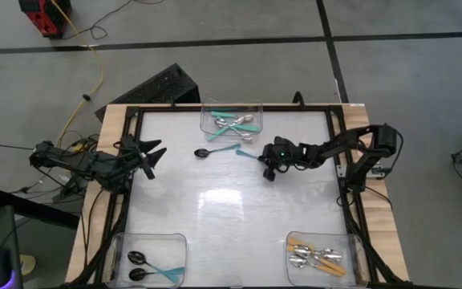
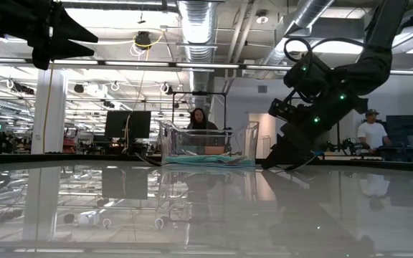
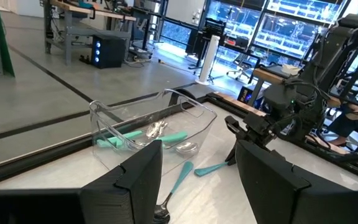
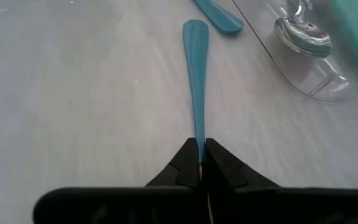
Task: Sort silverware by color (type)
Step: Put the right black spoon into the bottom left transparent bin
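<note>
1. My right gripper (image 4: pixel 199 165) is clamped on a teal-handled spoon (image 4: pixel 196 74) lying on the table (image 1: pixel 231 217) near the far bin (image 1: pixel 208 108). I should lift straight up before carrying.
2. My fingers hide its bowl, so its colour is unknown.
3. My left gripper (image 3: pixel 197 180) waits open at the table's left edge.

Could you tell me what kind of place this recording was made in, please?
Probably an open-plan robotics lab or workshop: exposed ceiling ducts, desks with monitors, and a person standing beyond the table.
</note>
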Controlling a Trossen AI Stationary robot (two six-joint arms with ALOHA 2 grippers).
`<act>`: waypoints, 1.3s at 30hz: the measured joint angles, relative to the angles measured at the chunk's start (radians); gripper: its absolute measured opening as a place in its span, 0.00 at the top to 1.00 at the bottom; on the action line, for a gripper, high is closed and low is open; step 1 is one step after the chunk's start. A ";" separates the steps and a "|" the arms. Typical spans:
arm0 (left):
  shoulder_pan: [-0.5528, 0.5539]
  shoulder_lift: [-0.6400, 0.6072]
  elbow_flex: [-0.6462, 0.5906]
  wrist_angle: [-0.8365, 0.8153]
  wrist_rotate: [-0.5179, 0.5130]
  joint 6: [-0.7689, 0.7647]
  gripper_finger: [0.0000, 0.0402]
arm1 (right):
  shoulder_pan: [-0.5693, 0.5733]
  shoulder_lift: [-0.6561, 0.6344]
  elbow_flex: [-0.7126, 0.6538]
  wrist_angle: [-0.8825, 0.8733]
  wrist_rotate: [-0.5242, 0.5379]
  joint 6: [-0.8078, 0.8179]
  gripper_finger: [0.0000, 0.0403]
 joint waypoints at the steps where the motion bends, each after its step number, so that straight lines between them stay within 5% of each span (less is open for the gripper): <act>1: 0.000 0.000 0.000 0.000 0.000 0.000 0.53 | 0.005 0.000 0.000 0.000 0.014 0.006 0.91; 39: 0.000 0.000 0.000 0.003 -0.001 -0.002 0.53 | 0.163 -0.055 0.125 0.015 0.086 0.041 0.91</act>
